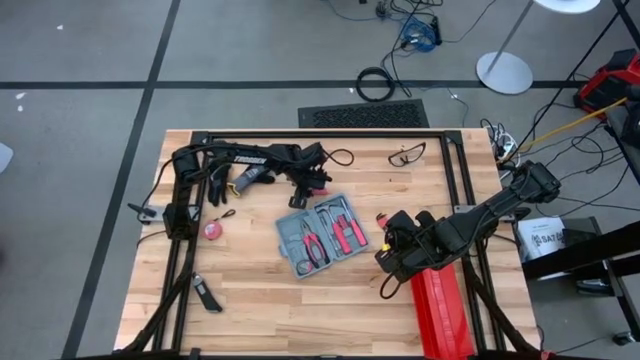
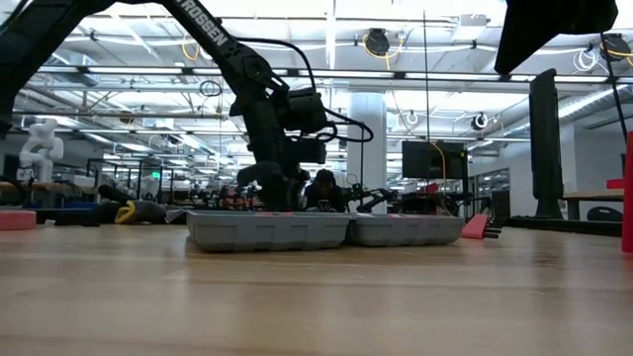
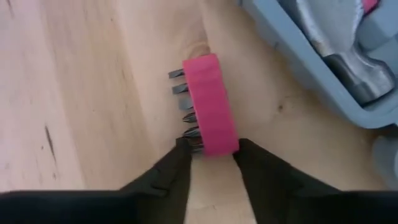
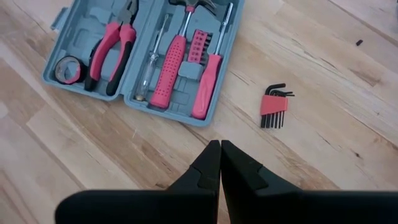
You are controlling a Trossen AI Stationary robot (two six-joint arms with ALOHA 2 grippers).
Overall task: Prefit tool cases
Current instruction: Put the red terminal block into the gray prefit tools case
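Note:
The blue-grey tool case lies open and flat on the table, holding pink-handled pliers, screwdrivers and a hammer; it also shows in the right wrist view and the low view. My left gripper is at the case's far edge, closing on a pink bit holder with several dark bits along one side. My right gripper hovers shut to the right of the case, touching nothing. A red hex key set lies on the wood between it and the case. My left gripper is closing on the pink bit holder at its near end between the two fingers. One finger meets the bit side, the other the plain side. The fingers lie along the holder, which rests on the table next to the case's corner.
A long red ribbed box stands at the near right edge under the right arm. A pink tape measure, a utility knife, a glove and safety glasses lie about. Bare wood is near the front edge.

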